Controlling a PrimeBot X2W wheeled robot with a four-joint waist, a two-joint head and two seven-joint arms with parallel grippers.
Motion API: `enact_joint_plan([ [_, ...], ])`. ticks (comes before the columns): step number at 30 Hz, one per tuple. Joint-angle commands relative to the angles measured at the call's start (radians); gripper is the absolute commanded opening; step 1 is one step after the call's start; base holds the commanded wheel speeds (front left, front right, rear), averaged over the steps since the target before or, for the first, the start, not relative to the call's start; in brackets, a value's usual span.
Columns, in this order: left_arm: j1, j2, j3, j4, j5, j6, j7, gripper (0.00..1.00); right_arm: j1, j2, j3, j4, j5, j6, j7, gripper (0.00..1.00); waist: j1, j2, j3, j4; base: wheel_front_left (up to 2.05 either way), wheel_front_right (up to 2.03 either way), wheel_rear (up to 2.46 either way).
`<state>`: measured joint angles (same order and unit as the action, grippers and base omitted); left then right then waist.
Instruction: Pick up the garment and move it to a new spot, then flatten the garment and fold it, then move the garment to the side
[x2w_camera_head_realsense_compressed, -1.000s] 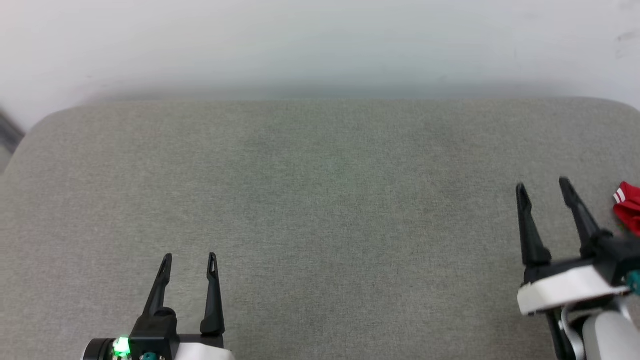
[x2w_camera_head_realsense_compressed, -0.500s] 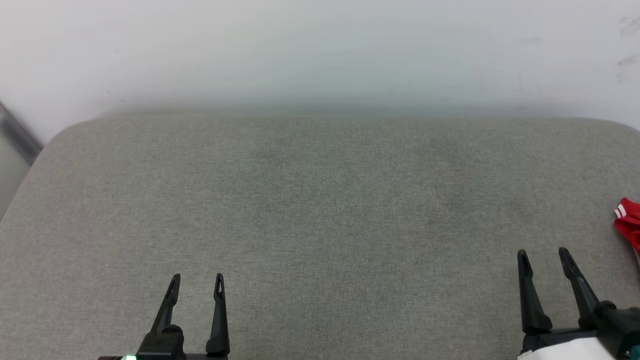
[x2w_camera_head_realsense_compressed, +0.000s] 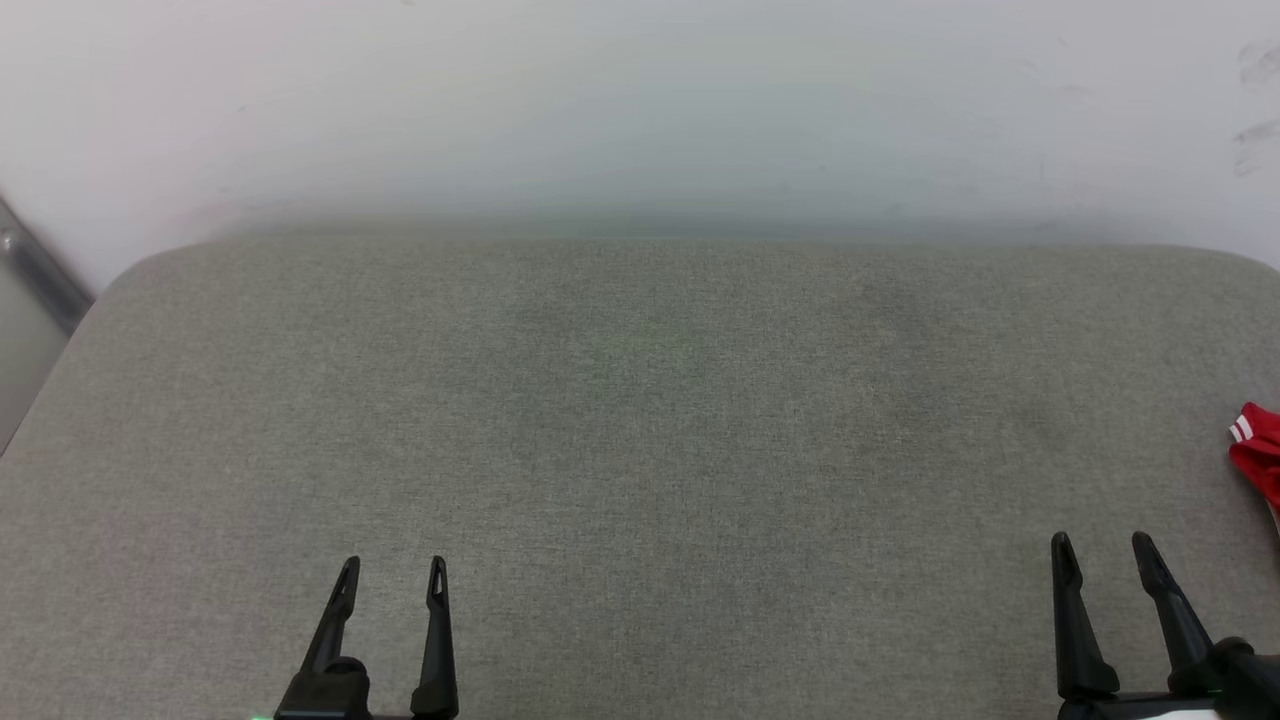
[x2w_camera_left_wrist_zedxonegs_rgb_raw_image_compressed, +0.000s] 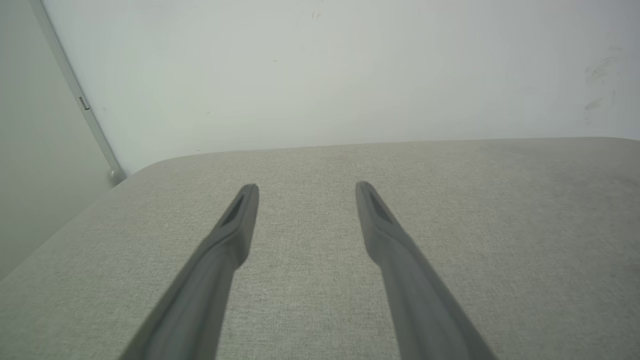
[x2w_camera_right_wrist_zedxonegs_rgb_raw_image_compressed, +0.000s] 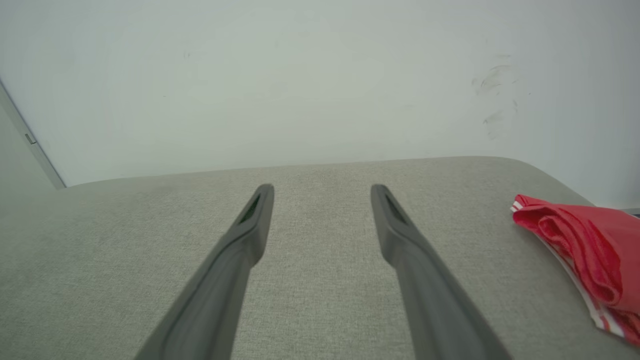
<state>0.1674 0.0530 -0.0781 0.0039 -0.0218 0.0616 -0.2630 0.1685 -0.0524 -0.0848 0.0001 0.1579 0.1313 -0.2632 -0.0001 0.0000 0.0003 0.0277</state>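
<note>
The garment (x2w_camera_head_realsense_compressed: 1258, 455), red with red-white striped trim, lies bunched at the right edge of the grey fabric surface (x2w_camera_head_realsense_compressed: 640, 420), mostly cut off by the head view's border. In the right wrist view the garment (x2w_camera_right_wrist_zedxonegs_rgb_raw_image_compressed: 585, 255) lies folded over itself to the right of the fingers. My right gripper (x2w_camera_head_realsense_compressed: 1105, 548) is open and empty at the lower right, a little left of and nearer than the garment. My left gripper (x2w_camera_head_realsense_compressed: 393, 568) is open and empty at the lower left. In the wrist views the left gripper (x2w_camera_left_wrist_zedxonegs_rgb_raw_image_compressed: 306, 189) and right gripper (x2w_camera_right_wrist_zedxonegs_rgb_raw_image_compressed: 322, 190) hold nothing.
A pale wall (x2w_camera_head_realsense_compressed: 640, 100) rises behind the surface's rounded far edge. A grey metal strip (x2w_camera_head_realsense_compressed: 35, 270) runs down the wall at the far left. The surface's left and right corners are rounded.
The right gripper has drawn back toward the near edge, away from the garment. The head view has tilted, so the surface sits lower in the picture. The left gripper shows less of itself.
</note>
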Motion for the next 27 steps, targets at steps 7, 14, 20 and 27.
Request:
enact_joint_plan([
  [7,0.006,0.0,-0.003,0.028,-0.002,0.0,0.001,0.0,0.001,0.0,0.004,0.031,0.001,0.0,0.001,0.0,0.0001,0.0,0.001,-0.003,0.0,0.0,0.0],
  [14,-0.003,0.006,0.001,0.045,-0.129,-0.01,0.023,0.0,-0.017,-0.005,0.01,0.056,0.116,0.0,0.023,0.0,0.0001,0.0,0.001,-0.004,0.0,0.0,0.0],
  [20,-0.025,0.013,0.006,0.061,-0.241,-0.024,0.042,0.0,-0.038,-0.01,0.013,0.07,0.217,0.0,0.043,0.0,0.0001,0.0,0.001,-0.005,0.0,0.0,0.0],
  [27,-0.053,0.02,0.013,0.084,-0.385,-0.042,0.067,0.0,-0.063,-0.015,0.018,0.087,0.348,0.0,0.07,0.0,0.0001,0.0,0.001,-0.006,0.0,0.0,0.0],
])
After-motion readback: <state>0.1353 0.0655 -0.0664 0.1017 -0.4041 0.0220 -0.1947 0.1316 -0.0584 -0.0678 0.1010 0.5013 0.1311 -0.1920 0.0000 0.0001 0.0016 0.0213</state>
